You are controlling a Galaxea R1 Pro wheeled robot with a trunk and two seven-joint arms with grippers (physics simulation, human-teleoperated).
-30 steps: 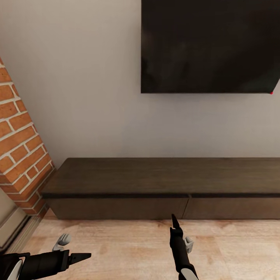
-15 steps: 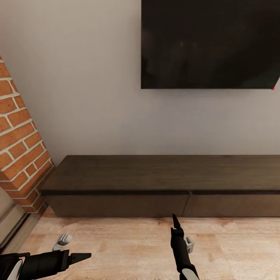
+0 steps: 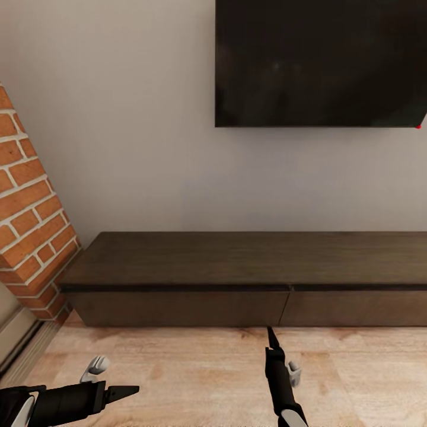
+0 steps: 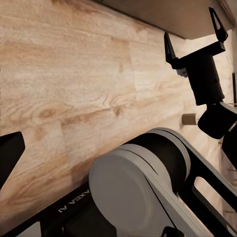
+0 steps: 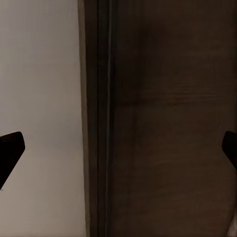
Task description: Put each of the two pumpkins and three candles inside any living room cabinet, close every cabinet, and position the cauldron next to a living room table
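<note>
A: What is seen from the head?

B: The cabinet (image 3: 237, 279) is seen against the wall (image 3: 136, 148), low and long, with both fronts shut and a seam between them. A dark screen (image 3: 320, 62) is hung above it, and brick (image 3: 29, 207) is seen at its left end. No pumpkin, candle or cauldron is made out here.

A: And the grippers?

B: The right gripper (image 3: 271, 339) is pointed at the cabinet, near the seam but apart from the front. In the left wrist view (image 4: 195, 37) its fingers are spread wide, with nothing between them. The left gripper (image 3: 121, 391) is held low over the floor (image 3: 196, 367), turned sideways. Only one dark fingertip (image 4: 10, 153) is shown at its own camera, so its jaws cannot be judged.

A: How should the step be done well?

B: Opening a front is probably intended. No handle is offered, so an edge at the seam should be caught squarely, and the pull kept straight and slow so that the grip is not lost.
</note>
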